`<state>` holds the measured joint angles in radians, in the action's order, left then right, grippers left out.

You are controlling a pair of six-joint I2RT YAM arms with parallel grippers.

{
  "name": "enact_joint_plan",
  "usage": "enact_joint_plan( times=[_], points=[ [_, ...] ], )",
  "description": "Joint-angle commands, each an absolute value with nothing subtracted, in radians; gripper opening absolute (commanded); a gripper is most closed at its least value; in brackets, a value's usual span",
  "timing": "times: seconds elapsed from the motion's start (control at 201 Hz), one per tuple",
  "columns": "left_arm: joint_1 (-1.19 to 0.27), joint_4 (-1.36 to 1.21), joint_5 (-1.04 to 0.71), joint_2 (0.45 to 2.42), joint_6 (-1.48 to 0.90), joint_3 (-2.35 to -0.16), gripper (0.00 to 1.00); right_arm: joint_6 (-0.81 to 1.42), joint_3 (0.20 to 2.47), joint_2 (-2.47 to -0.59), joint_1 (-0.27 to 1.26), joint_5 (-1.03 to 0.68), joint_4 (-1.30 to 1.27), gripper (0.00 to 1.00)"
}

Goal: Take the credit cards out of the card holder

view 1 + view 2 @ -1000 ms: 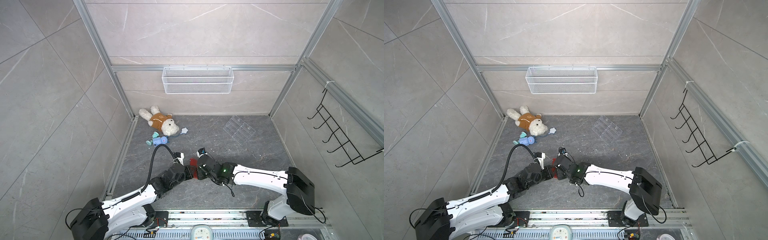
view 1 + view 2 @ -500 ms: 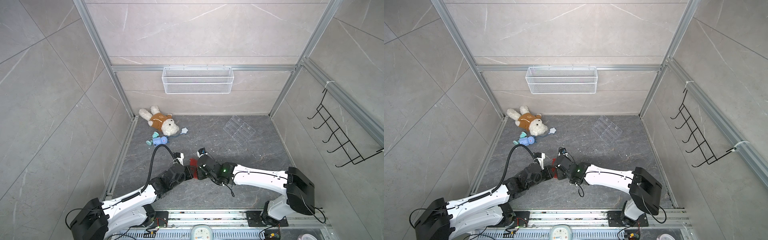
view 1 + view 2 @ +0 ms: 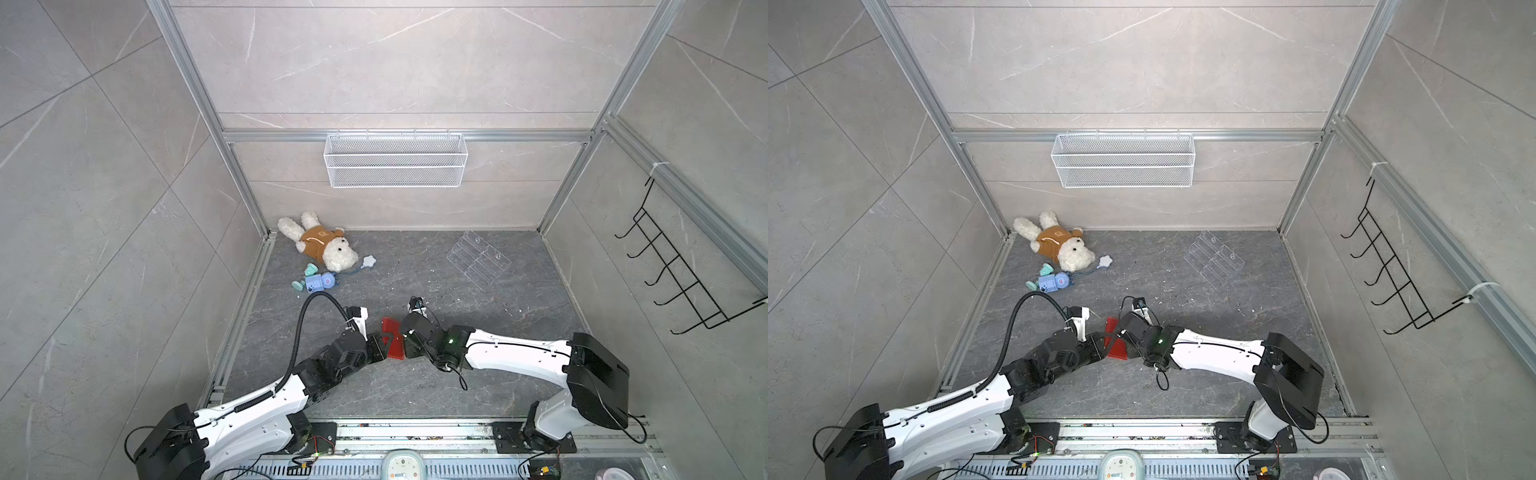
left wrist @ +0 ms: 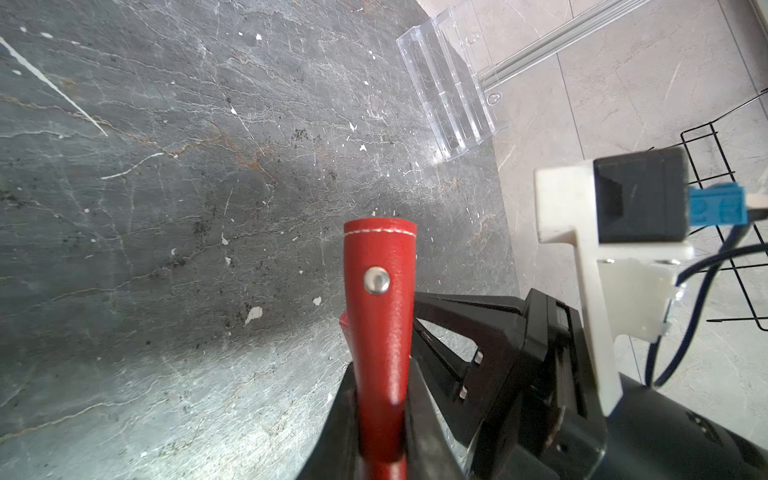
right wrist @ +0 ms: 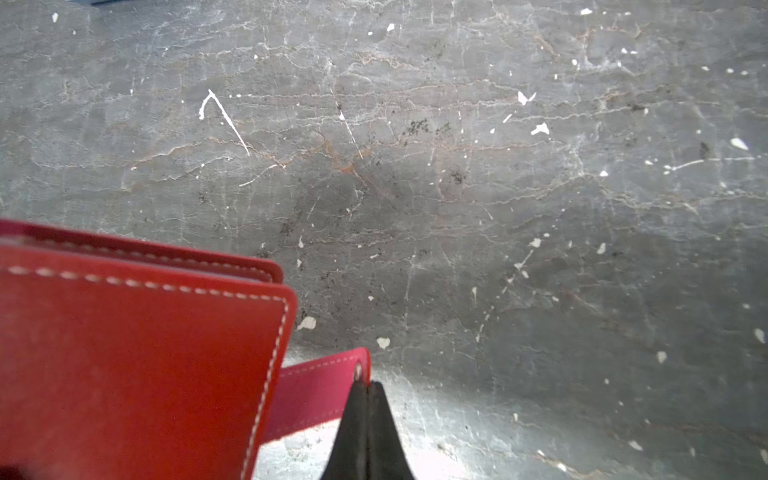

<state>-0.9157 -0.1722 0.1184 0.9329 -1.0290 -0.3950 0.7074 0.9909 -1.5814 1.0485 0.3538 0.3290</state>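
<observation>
- Gripping the card holder (image 3: 395, 344) from its side, the left pincer (image 3: 385, 344) is clenched on the red leather. The left wrist view shows a red piece with a silver snap stud and white stitching wedged between the black fingers (image 4: 419, 415).
- The right pincer (image 5: 365, 399) is clenched tight, its tips meeting at the snap end of the holder's strap tab (image 5: 320, 386). It appears to nip that tab, though the tips hide the contact itself.
- The card holder hangs between the two pincers, near the front middle of the desk (image 3: 415, 395) in both top views (a small red shape where the two arms meet). Whether it touches the desk I cannot tell.
- In the right wrist view the holder's stitched red cover (image 5: 137, 357) fills the near corner, with a second red edge just behind it.
- A plush dog (image 3: 324, 245) in a brown shirt lies in the far left corner, with a small blue toy (image 3: 318, 282) just beside it.
- A clear acrylic stand (image 3: 478, 259) lies far right on the desk, well apart from the arms.
- A white wire basket (image 3: 395, 160) hangs on the back wall, and a black hook rack (image 3: 673, 270) on the right wall.
</observation>
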Motion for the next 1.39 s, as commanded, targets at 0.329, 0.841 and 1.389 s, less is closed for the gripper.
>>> enact_joint_plan(
  times=[0.329,0.841,1.389],
  points=[
    [-0.918,-0.255,0.113,1.015,-1.090,-0.392,0.00,0.780,0.917,-1.525,1.048,0.439,0.365,0.00],
    [-0.918,-0.360,0.070,1.159,-1.133,-0.394,0.00,0.845,0.782,-1.468,1.043,0.445,0.319,0.00],
    [-0.917,-0.359,0.118,1.187,-1.198,-0.307,0.49,0.822,0.773,-1.512,1.043,0.356,0.233,0.00]
  ],
)
